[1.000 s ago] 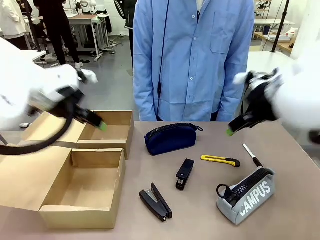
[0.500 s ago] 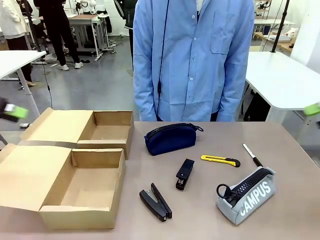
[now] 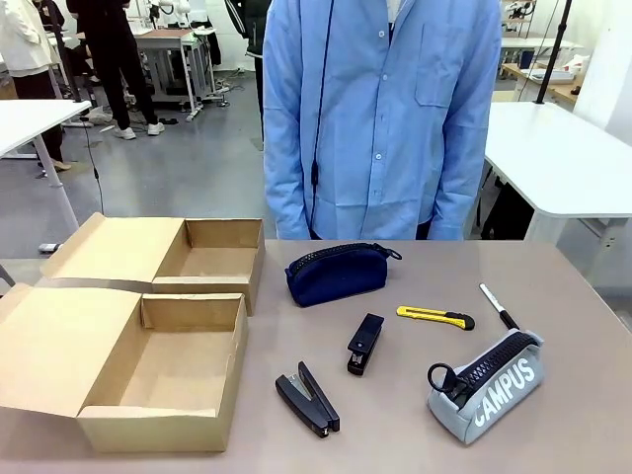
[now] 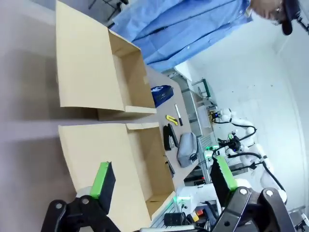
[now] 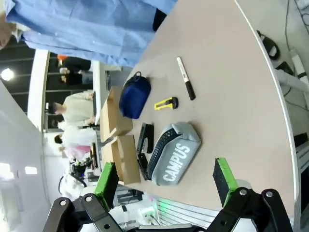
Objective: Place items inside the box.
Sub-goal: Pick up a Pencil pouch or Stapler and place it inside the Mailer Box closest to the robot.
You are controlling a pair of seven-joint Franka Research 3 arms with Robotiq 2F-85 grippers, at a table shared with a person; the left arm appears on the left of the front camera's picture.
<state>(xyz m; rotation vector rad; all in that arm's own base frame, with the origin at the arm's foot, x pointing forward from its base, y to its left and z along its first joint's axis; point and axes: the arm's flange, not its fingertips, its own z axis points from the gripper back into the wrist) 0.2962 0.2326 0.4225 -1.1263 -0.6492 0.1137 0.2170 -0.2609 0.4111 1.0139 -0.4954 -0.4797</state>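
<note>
A: Box (image 3: 158, 431) at eight o'clock on the table (image 3: 395, 434), flaps open, bare inside. Nothing packed yet.
B: Nearest pick?
A: Stapler (image 3: 308, 399) at six o'clock, just beside the box; grey "CAMPUS" pouch (image 3: 486, 385) at four. Farther out, second stapler (image 3: 364, 345) near centre, utility knife (image 3: 435, 317) at two, navy pouch (image 3: 337, 272) at twelve (closest to the person (image 3: 380, 118)).
B: Grippers?
A: Left gripper (image 4: 161, 176) spread wide, holding nothing; right gripper (image 5: 164, 178) likewise, well apart from every item.
B: So, first step: reaching?
A: Probably. Calls for dropping onto one item, closing across its narrow side, then lifting over the box wall.
</note>
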